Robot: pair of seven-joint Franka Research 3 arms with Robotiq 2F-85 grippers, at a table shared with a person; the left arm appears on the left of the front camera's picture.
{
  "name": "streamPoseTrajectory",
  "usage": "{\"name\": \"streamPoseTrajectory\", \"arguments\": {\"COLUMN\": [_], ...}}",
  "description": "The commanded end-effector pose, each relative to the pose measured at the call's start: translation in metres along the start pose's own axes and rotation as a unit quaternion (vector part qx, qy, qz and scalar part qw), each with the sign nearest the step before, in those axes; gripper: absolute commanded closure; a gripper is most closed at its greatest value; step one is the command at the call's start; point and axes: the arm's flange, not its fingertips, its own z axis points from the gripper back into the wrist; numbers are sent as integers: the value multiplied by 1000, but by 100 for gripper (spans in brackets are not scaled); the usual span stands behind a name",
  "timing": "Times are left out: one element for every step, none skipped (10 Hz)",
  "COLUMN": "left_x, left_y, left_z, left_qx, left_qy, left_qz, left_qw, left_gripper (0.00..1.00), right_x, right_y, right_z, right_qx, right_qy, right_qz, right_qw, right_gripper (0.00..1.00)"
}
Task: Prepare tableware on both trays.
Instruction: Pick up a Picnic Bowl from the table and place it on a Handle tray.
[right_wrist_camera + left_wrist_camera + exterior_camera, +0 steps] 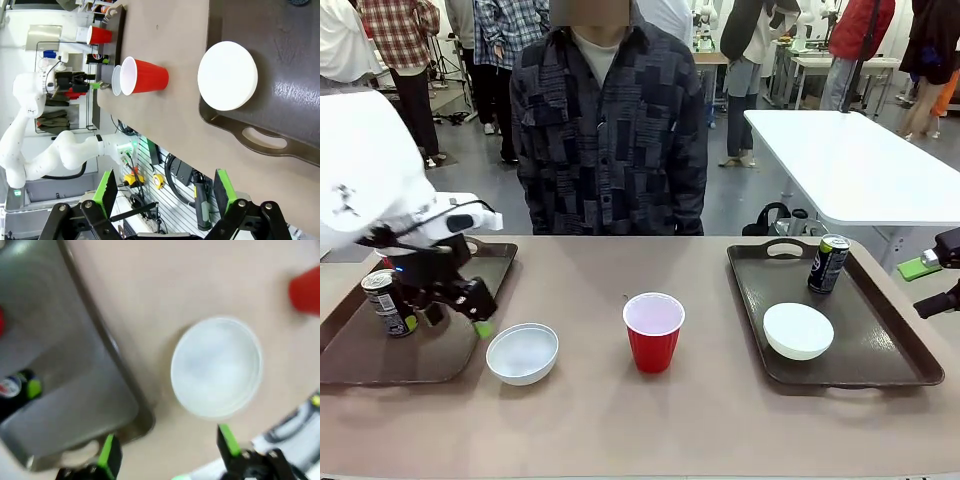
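Front view: white bowl (522, 352) on counter (620, 430), just beside left tray (380, 360), not yet in it. Red cup (653, 330) mid-counter. Left gripper (166, 441) hovers by tray edge, fingers (108, 457) apart, empty. Right gripper (167, 187) also spread, off beyond right tray (880, 350). Prob. next: pinch bowl rim, lift onto tray w/o tipping.

- The table (620, 420) has a plain pale brown top.
- The left tray (430, 352), dark brown and glossy, lies flat at the table's left end.
- The right tray (880, 340) lies flat at the right end, well apart from the first.
- A white bowl (522, 353) sits on the bare top, just beside the left tray's near corner and outside its rim.
- A red cup (653, 335) stands upright near the middle, apart from the bowl and both trays.
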Motion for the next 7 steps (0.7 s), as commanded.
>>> {"name": "streamPoseTrajectory", "arguments": {"left_x": [-28, -33, 9, 9, 9, 9, 9], "left_y": [-9, -12, -7, -7, -7, -7, -7], "left_z": [-45, -43, -13, -13, -13, -13, -13], "left_qx": [34, 44, 6, 6, 6, 6, 6], "left_qy": [-34, -37, -15, -15, -15, -15, -15], "left_qz": [43, 36, 14, 14, 14, 14, 14], "left_qw": [998, 998, 1000, 1000, 1000, 1000, 1000], "left_gripper": [0, 0, 0, 0, 0, 0, 0], "right_x": [1, 1, 1, 1, 1, 1, 1], "right_y": [0, 0, 0, 0, 0, 0, 0], "right_z": [0, 0, 0, 0, 0, 0, 0], "right_qx": [13, 13, 13, 13, 13, 13, 13], "right_qy": [-6, -6, -6, -6, -6, -6, -6], "right_qz": [6, 6, 6, 6, 6, 6, 6], "right_qw": [1000, 1000, 1000, 1000, 1000, 1000, 1000], "right_gripper": [0, 0, 0, 0, 0, 0, 0]}}
